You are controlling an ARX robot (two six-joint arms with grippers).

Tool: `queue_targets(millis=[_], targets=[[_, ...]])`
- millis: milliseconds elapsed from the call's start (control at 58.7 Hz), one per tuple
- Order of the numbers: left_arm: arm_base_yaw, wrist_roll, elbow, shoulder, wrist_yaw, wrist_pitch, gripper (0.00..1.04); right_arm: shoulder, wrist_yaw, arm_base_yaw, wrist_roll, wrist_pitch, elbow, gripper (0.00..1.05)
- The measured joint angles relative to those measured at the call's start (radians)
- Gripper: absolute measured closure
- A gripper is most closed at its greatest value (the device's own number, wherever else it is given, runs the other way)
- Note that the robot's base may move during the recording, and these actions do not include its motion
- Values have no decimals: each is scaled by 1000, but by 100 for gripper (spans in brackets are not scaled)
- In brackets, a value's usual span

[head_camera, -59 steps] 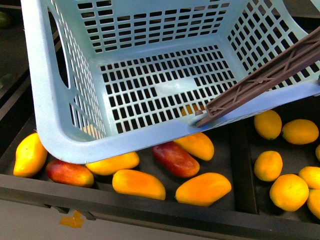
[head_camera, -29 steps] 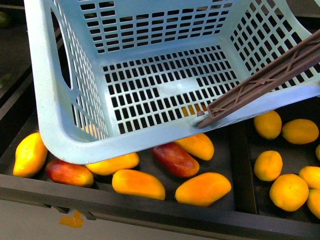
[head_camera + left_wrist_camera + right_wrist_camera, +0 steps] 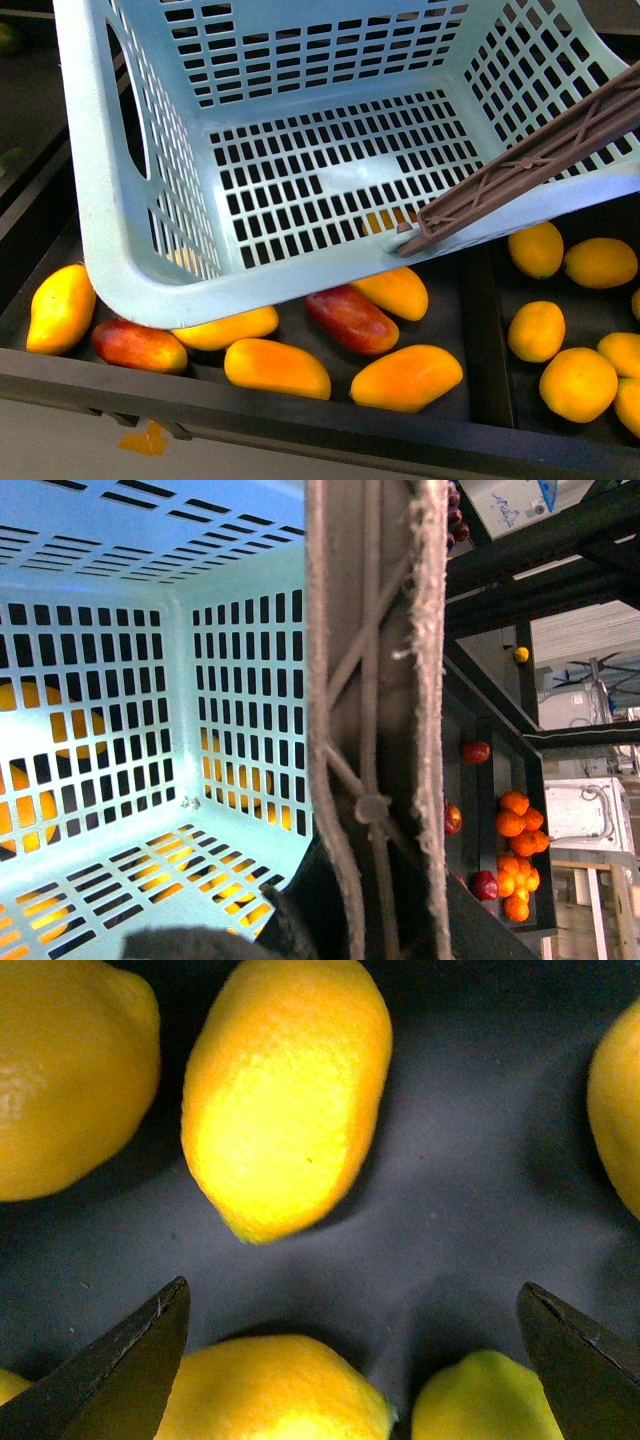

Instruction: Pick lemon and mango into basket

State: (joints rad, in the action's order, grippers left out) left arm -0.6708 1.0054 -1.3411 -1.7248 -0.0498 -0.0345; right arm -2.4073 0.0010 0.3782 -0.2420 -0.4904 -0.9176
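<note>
While basket [image 3: 120,270] overhangs mangoes [image 3: 277,367], right gripper [image 3: 352,1283] spread above crowded lemons [image 3: 285,1100], handle [image 3: 375,680] blocking left gripper, state unclear.

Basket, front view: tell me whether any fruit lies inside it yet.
No: the basket floor is bare, and the mangoes lie outside, below its rim.

You see a matt plastic basket [image 3: 130,290], a smooth-skinned mango [image 3: 277,367], a finely pitted lemon [image 3: 285,1100] and a rough-edged plastic handle [image 3: 375,730].
</note>
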Motion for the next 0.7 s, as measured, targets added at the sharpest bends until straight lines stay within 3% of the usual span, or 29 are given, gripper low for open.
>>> queue_targets(millis=[613,698], targets=[[0,0,0,0,0,0,99,-145,33,-19,-65,123,-276,9],[0,0,0,0,1,0,99,-158,43,-19,-73,137,-292,24]])
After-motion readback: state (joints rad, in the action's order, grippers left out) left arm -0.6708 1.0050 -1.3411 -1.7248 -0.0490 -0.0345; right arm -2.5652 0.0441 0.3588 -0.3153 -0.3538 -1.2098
